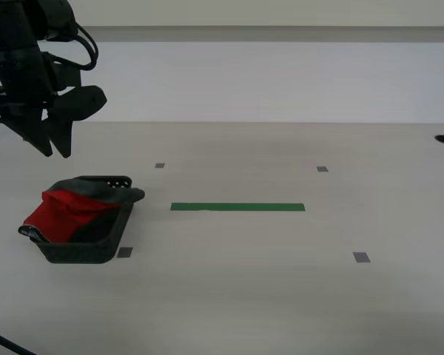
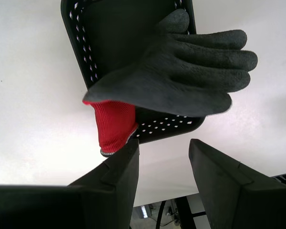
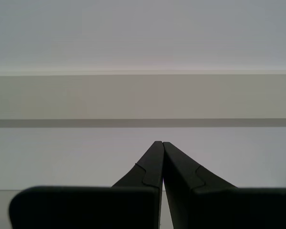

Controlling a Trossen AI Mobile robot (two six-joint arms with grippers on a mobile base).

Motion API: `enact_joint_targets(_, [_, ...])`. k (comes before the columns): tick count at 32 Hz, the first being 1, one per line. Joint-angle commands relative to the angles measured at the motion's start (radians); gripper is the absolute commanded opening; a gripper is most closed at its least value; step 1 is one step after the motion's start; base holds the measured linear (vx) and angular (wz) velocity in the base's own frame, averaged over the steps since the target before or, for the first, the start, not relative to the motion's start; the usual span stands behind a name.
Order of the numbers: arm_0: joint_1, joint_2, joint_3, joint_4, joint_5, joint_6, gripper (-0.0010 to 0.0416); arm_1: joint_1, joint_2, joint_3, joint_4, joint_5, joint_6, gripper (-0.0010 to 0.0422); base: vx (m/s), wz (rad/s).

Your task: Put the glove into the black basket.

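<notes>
Second gripper: my second gripper [image 1: 52, 144] hangs above the basket near the desk's left edge; its jaws are apart and hold nothing.
Glove: the glove [image 1: 63, 213] lies in the basket [image 1: 81, 253], red cuff and dark fingers draped over the rim on opposite sides.
Basket: it stands on the desk [image 1: 281, 296], toward the front-left corner.
Green tape: a strip [image 1: 237, 207] lies in the desk's middle, apart from the basket.
First gripper: my first gripper [image 3: 162, 144] is closed on nothing and faces a wall.

Looks like a robot test lab: bare pale table [image 1: 281, 296] w/ tape markers [image 1: 237, 207], plain wall [image 1: 281, 74].
</notes>
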Motion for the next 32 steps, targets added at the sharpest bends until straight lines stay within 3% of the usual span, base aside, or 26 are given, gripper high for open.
enact_joint_targets(1, [0.000,0.000,0.001,0.003,0.002,0.000,0.0000,0.000,0.000,0.000,-0.002,0.003,-0.002,0.0075,0.000,0.000])
enact_joint_targets(4, [0.000,0.000,0.001,0.003,0.002,0.000,0.0001,0.000,0.000,0.000,0.000,0.003,-0.002,0.0006,0.000,0.000])
enact_joint_targets(7, [0.000,0.000,0.001,0.003,0.002,0.000,0.0001,0.000,0.000,0.000,0.000,0.003,-0.002,-0.0003,0.000,0.000])
enact_joint_targets(32, [0.000,0.000,0.001,0.003,0.002,0.000,0.0001,0.000,0.000,0.000,0.011,0.003,-0.002,0.0004,0.000,0.000])
